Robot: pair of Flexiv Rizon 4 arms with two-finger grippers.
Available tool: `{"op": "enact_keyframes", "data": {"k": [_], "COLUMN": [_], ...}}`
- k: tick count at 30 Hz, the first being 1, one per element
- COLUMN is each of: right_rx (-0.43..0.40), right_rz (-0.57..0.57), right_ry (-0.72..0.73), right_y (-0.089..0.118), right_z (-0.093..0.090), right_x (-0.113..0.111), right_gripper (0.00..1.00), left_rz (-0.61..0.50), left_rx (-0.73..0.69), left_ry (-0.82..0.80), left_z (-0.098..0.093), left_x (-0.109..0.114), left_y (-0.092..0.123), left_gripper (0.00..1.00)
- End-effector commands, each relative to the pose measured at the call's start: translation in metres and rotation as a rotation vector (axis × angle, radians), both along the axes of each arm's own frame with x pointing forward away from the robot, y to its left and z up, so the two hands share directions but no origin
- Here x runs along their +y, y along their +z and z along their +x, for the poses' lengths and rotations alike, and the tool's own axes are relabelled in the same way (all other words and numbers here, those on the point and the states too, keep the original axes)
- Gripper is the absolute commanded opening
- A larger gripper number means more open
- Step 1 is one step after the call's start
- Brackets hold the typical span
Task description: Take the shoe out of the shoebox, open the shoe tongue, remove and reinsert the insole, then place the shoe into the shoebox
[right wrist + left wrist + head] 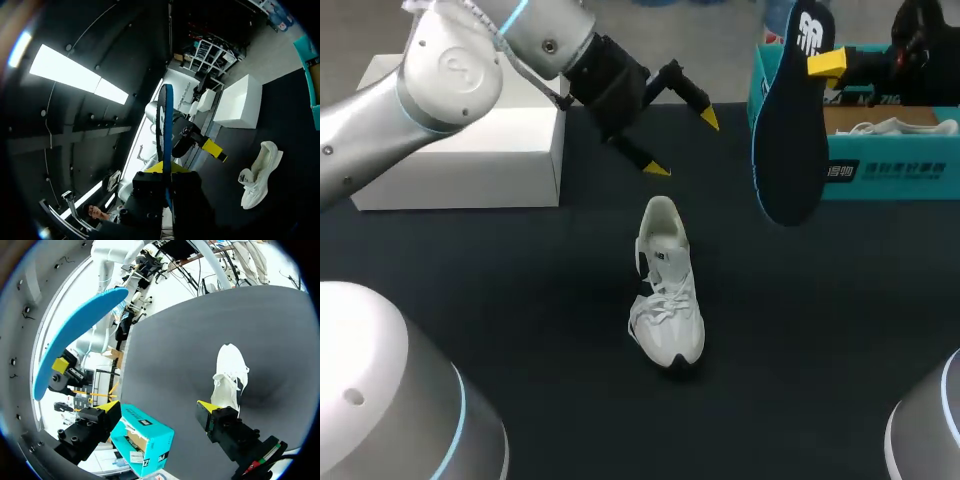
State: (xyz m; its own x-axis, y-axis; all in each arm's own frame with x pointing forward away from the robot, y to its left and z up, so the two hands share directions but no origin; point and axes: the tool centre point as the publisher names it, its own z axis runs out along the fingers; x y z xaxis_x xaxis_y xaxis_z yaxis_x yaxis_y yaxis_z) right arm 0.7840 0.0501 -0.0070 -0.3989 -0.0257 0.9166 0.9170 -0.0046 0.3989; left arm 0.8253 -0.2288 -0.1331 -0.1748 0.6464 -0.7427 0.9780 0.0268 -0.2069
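Stretching across the whole scene is the surface (520,300), a dark, matte sheet that looks like cloth, flat and evenly lit.

At its rear left corner stands a white box (470,150), rectangular, smooth-sided and closed on top. My left arm (440,80), silver-grey with rounded joints and a black wrist, crosses above it.

At the rear right sits the teal shoebox (890,170), made of cardboard and open at the top, with a plain brown interior. Something white with laces lies inside it; I cannot tell just what it is.

The insole (790,130) hangs in the air in front of the shoebox's left wall. It is long and thin with rounded ends, dark blue on the side facing the head view and bright blue on the other, and its toe end points down.

The white shoe (667,290) stands upright on its sole near the middle of the surface, well apart from both boxes. Its heel points to the rear and its toe to the front. The upper looks like soft fabric, the laces lie loose, and a dark sole edge shows at the toe.

The left end effector (682,143) hovers behind the shoe's heel with its yellow-tipped fingers spread wide around nothing.

The right end effector (817,62) pinches the insole's heel end between its fingers.
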Motion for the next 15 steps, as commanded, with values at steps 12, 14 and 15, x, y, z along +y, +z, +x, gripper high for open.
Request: {"op": "enact_keyframes", "data": {"k": [12, 14, 15], "right_rx": [-0.024, -0.024, -0.024], "right_rz": [0.032, 0.032, 0.032], "right_ry": [-0.026, -0.026, -0.026], "right_y": [0.0001, 0.0001, 0.0001], "right_z": [0.0060, 0.0060, 0.0060], "right_x": [0.0017, 0.0017, 0.0017], "right_gripper": [0.00, 0.00, 0.00], "left_rz": [-0.303, -0.303, -0.303], "left_rx": [-0.022, -0.022, -0.022], "left_ry": [0.098, 0.098, 0.098], "left_z": [-0.0105, -0.0105, -0.0105], "left_x": [0.0095, 0.0095, 0.0095], "left_y": [0.0097, 0.0097, 0.0097], "left_gripper": [1.00, 1.00, 1.00]}}
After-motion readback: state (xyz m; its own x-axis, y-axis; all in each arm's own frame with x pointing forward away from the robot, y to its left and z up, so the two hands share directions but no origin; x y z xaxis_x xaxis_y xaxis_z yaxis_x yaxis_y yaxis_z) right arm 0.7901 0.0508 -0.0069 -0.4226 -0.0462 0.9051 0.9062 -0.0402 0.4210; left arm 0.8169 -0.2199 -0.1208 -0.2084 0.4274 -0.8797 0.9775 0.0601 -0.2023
